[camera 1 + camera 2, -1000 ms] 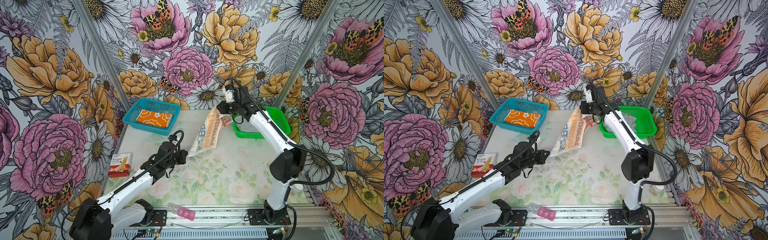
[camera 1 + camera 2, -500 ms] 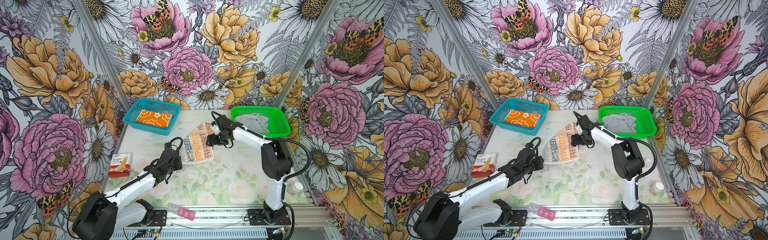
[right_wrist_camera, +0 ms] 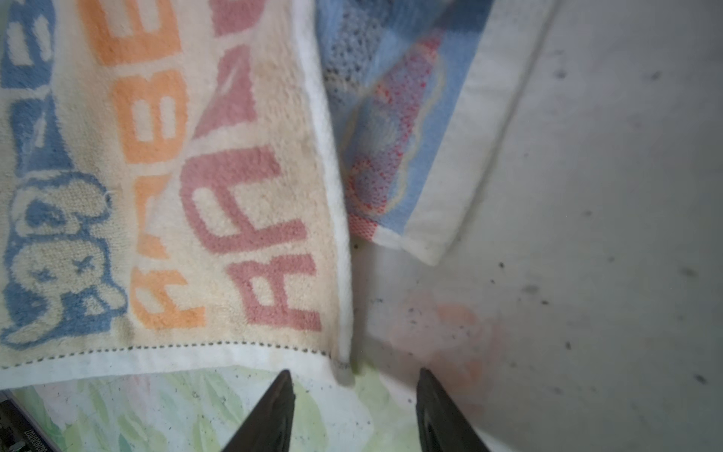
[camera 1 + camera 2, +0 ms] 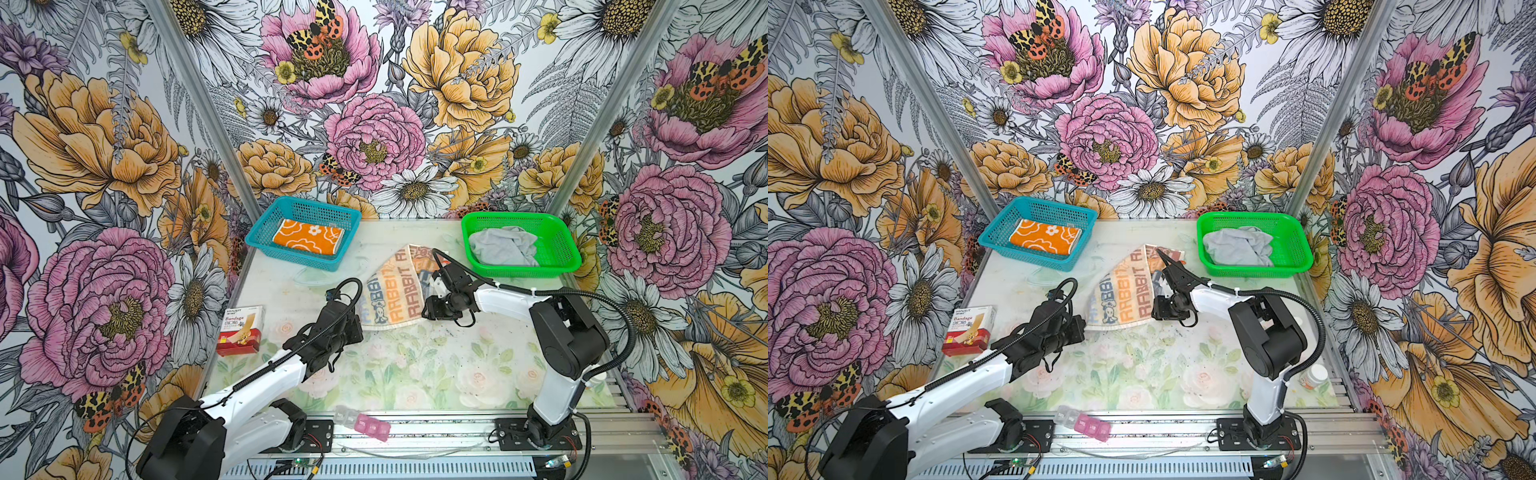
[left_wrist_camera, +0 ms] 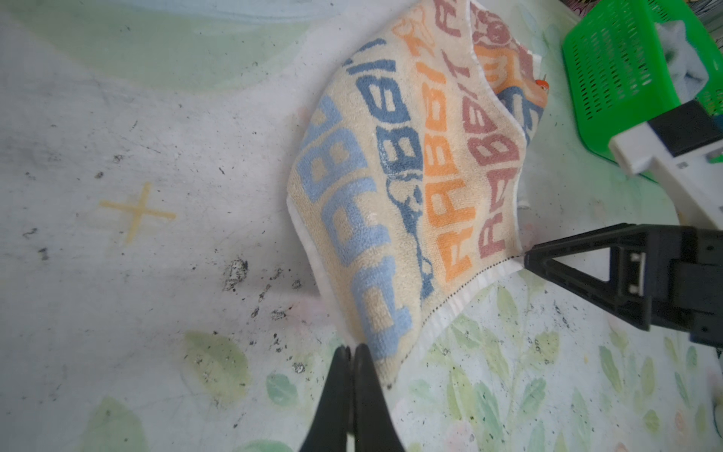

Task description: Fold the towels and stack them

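The striped RABBIT towel (image 4: 395,291) (image 4: 1129,291) lies loosely folded on the table's middle, one corner turned under at its far right. My left gripper (image 4: 359,326) (image 5: 351,348) is shut on its near left edge, which runs into the fingertips. My right gripper (image 4: 427,311) (image 3: 356,375) stands open at the near right corner (image 3: 344,371), which lies just ahead of the gap and is not pinched. The orange flowered towel (image 4: 307,243) lies folded in the blue basket (image 4: 266,249). The pale grey towel (image 4: 503,247) sits crumpled in the green basket (image 4: 561,249).
A red and white bandage box (image 4: 241,330) lies by the table's left edge. A pink pill box (image 4: 365,424) rests on the front rail. A small bottle (image 4: 1314,376) stands at the near right. A yellow cross (image 5: 135,213) marks the table left of the towel.
The striped towel hung in the air between both grippers; it came down onto the table. The right gripper dropped from near the green basket and let go its corner. The left stayed shut.
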